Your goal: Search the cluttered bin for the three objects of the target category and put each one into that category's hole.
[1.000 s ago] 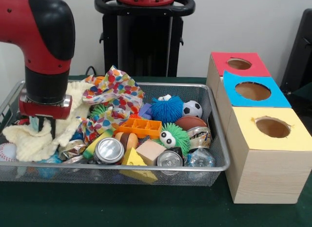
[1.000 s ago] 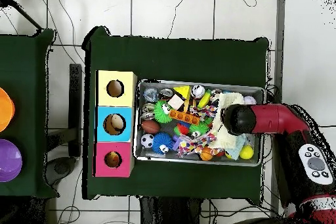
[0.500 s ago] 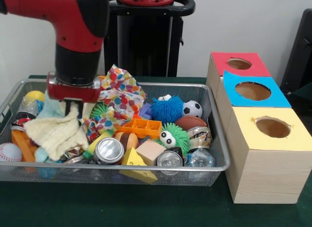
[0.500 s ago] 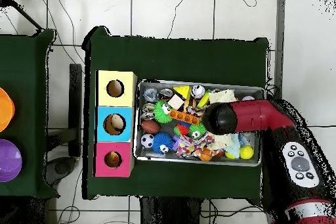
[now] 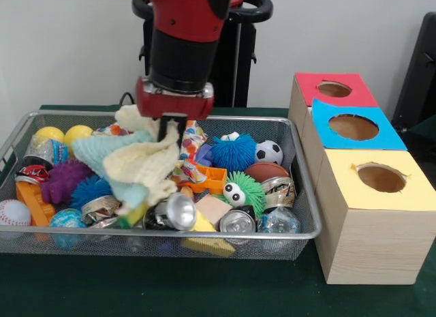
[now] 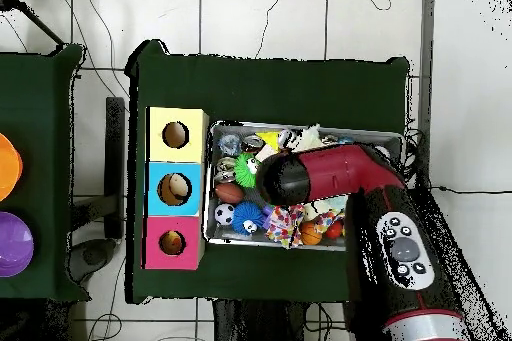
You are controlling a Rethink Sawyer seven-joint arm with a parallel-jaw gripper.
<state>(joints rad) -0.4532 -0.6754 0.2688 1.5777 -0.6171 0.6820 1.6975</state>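
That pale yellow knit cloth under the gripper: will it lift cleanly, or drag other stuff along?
The pale yellow cloth hangs in folds below the gripper, so it is probably floppy and light. Its lower edge drapes onto the crushed can, so it may drag small items. It looks soft and unlikely to roll.

Red and black arm reaching across the wire bin of mixed toys, its wrist hiding the bin's middle, green spiky ball and soccer ball near the bin's box-side end, yellow box, blue box and pink box in a column just beside the bin, each with a round hole, all on a dark green table.
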